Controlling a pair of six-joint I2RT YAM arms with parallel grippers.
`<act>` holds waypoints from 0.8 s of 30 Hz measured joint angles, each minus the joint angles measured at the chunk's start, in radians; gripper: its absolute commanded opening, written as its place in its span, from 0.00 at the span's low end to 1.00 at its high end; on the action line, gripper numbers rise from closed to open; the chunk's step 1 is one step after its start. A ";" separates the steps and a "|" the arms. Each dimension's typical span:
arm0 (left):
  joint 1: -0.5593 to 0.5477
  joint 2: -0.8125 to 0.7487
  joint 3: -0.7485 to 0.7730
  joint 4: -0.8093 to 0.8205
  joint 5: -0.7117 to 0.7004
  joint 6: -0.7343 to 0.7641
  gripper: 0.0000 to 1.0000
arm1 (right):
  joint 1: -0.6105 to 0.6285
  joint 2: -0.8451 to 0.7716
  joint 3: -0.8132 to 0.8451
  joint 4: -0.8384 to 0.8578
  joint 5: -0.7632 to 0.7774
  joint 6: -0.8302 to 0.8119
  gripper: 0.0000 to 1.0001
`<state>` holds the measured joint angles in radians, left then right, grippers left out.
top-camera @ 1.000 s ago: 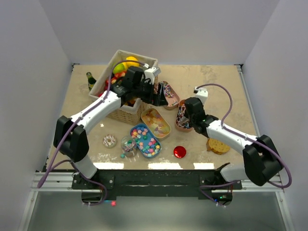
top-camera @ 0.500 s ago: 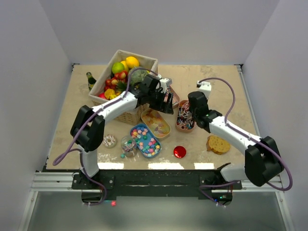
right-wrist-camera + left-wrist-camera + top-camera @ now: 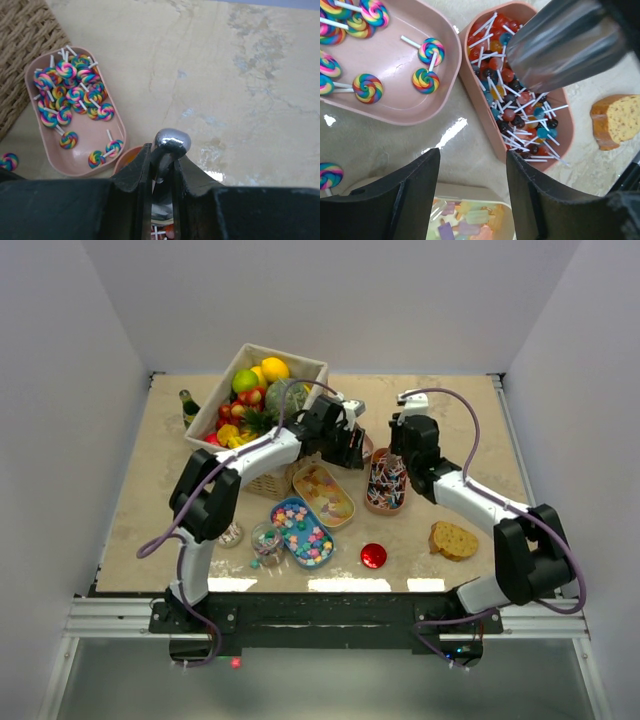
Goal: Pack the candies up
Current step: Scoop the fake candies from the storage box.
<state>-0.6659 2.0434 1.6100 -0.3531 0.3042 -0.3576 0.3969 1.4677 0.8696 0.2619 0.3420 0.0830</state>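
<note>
Left end effector: your jaws stand moderately apart with nothing between them. They hang over the bare surface where the trays meet.
Right end effector: you have it clamped narrow on the handle of a metal tool. The tool's shiny body hangs over the ball lollipops.
Swirl lollipops: they lie in a pink tray beside the basket. One stray lollipop lies on the surface outside it.
Ball lollipops: they are heaped with sticks pointing every way in a second pink tray, just beside the first.
Gummies: they sit in a yellow tray on the near side of the pink trays, just below your left fingers in the wrist view.
Pastel pieces: they fill a blue tray nearer the arm bases, with a small jar just beside it.
Other things: bread and a red disc lie near your right arm. A doughnut lies near your left arm, and a bottle stands left of the basket.
</note>
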 measured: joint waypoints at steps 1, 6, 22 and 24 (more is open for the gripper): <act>-0.002 0.015 0.005 0.000 -0.002 0.000 0.60 | -0.006 0.000 0.000 0.014 -0.024 -0.018 0.00; -0.018 0.060 0.021 -0.005 -0.002 0.001 0.60 | -0.035 -0.008 -0.013 0.102 -0.115 -0.093 0.00; -0.036 0.098 0.035 0.016 -0.007 -0.052 0.59 | -0.097 -0.021 -0.135 0.177 -0.189 -0.186 0.00; -0.037 0.113 0.036 0.016 -0.011 -0.063 0.59 | -0.097 -0.016 -0.131 0.166 -0.203 -0.181 0.00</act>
<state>-0.7025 2.1559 1.6459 -0.3374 0.2928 -0.4206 0.3004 1.4521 0.7387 0.4274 0.1387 -0.0978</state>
